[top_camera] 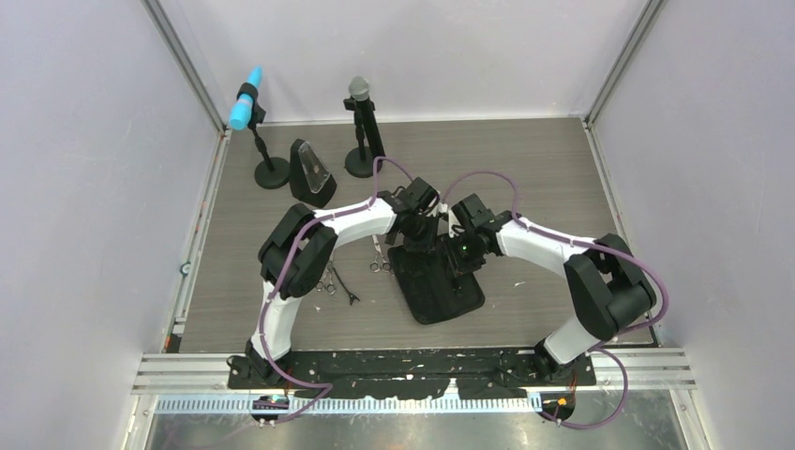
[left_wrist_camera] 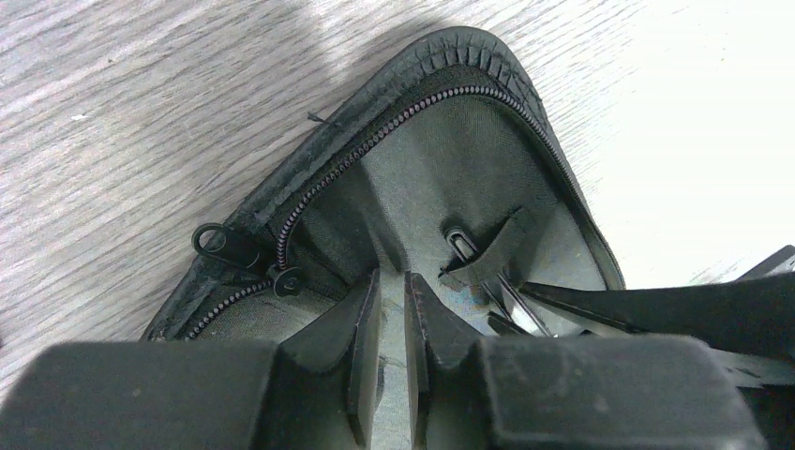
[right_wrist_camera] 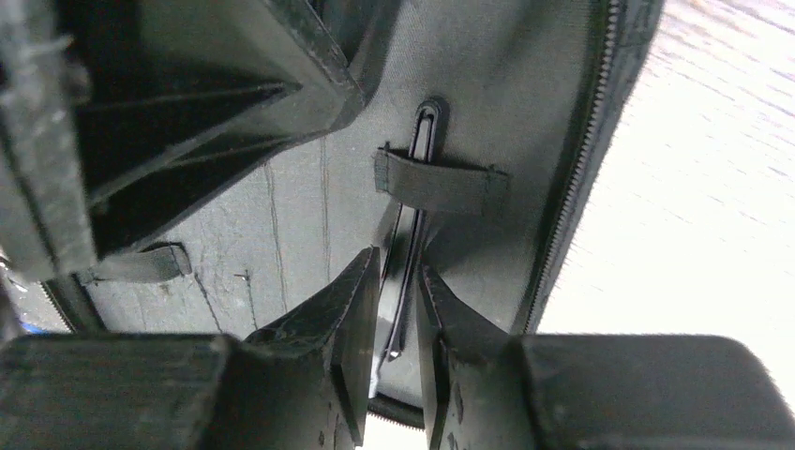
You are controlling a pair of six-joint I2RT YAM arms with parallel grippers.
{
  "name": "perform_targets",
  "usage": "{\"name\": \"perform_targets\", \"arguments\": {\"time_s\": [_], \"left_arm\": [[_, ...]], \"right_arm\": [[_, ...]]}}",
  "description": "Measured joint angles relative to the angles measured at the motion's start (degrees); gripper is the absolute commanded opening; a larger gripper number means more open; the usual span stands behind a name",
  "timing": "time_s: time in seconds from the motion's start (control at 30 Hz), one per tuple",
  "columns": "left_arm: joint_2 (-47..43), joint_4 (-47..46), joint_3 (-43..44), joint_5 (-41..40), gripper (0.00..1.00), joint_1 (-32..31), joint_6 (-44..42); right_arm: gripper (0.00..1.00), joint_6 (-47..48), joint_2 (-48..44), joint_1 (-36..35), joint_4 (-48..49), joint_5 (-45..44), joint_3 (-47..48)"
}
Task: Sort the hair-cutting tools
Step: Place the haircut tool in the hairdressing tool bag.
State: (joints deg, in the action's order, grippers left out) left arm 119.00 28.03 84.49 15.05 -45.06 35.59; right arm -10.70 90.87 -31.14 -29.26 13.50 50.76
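Observation:
The black pouch (top_camera: 441,295) lies unzipped on the table, grey lining (left_wrist_camera: 422,159) up. A thin black hair clip (right_wrist_camera: 412,253) is tucked under an elastic loop (right_wrist_camera: 441,183) inside it and also shows in the left wrist view as the clip (left_wrist_camera: 459,242). My right gripper (right_wrist_camera: 398,267) is open, its fingers either side of the clip with a gap on both sides. My left gripper (left_wrist_camera: 393,281) is open by a narrow slit, tips at the lining, nothing between them. Two silver scissors (top_camera: 380,266) (top_camera: 327,284) and a thin black piece (top_camera: 351,296) lie left of the pouch.
A blue-headed microphone (top_camera: 246,98) and a grey-headed microphone (top_camera: 359,89) stand on round bases at the back. A black wedge-shaped object (top_camera: 311,173) sits between them. Both grippers (top_camera: 412,234) (top_camera: 464,248) crowd close together over the pouch's far end.

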Motion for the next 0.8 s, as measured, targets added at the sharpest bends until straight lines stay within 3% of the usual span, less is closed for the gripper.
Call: {"name": "perform_targets", "arguments": {"time_s": [0.4, 0.8], "left_arm": [[-0.6, -1.4, -1.2, -0.2, 0.18, 0.0, 0.4], [-0.7, -1.7, -1.5, -0.3, 0.17, 0.0, 0.7]], "right_arm": [[0.36, -1.8, -13.4, -0.2, 0.7, -2.4, -6.8], [0.36, -6.2, -13.7, -3.6, 2.1, -2.5, -9.0]]}}
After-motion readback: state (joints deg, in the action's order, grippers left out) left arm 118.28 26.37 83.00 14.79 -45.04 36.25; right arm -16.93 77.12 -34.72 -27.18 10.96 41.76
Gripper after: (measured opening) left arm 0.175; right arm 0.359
